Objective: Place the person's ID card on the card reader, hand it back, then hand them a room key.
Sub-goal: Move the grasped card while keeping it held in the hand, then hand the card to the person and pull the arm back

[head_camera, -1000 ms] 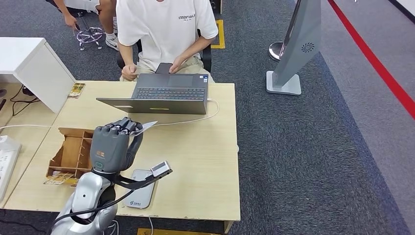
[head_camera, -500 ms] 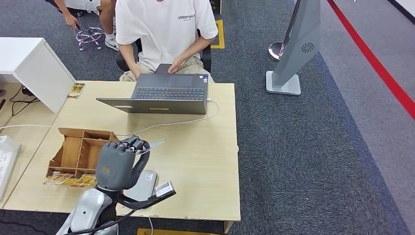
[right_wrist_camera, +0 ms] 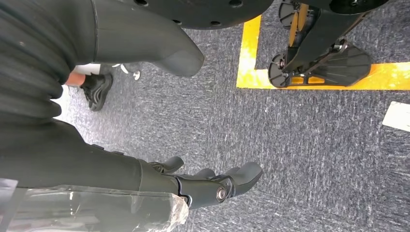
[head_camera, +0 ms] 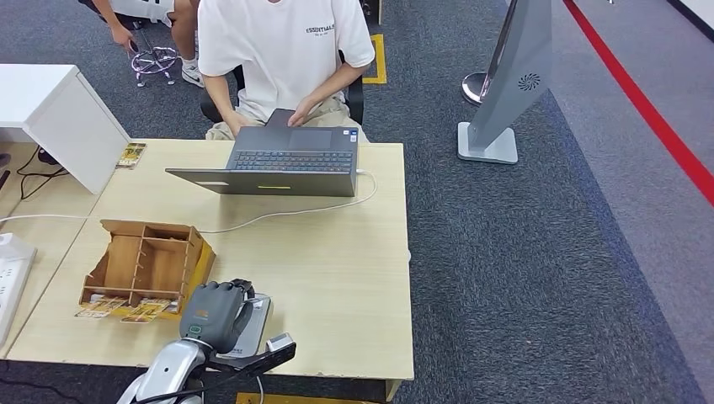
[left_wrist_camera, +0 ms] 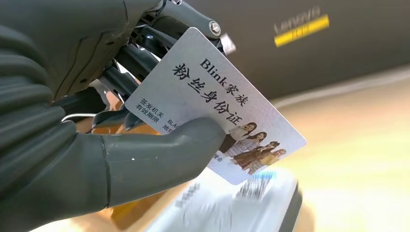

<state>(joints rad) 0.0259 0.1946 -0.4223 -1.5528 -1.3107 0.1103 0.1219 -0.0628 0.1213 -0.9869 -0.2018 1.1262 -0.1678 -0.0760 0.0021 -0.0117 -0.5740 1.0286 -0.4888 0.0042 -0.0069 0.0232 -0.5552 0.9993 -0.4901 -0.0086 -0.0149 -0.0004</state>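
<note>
Left wrist view shows the left hand (left_wrist_camera: 72, 121) clamped on the ID card (left_wrist_camera: 217, 125), thumb against its printed face and fingers behind, apparently so it can be laid flat on the blurred card reader (left_wrist_camera: 232, 208) just beneath. In the head view's lower left, that hand covers most of the reader at the bench (head_camera: 337, 278) edge, hiding the card. The right hand (right_wrist_camera: 208, 186) hangs over the floor, fingers loosely apart, holding nothing.

Left hand (left_wrist_camera: 96, 121) clamped, right hand (right_wrist_camera: 159, 179) slack.
</note>
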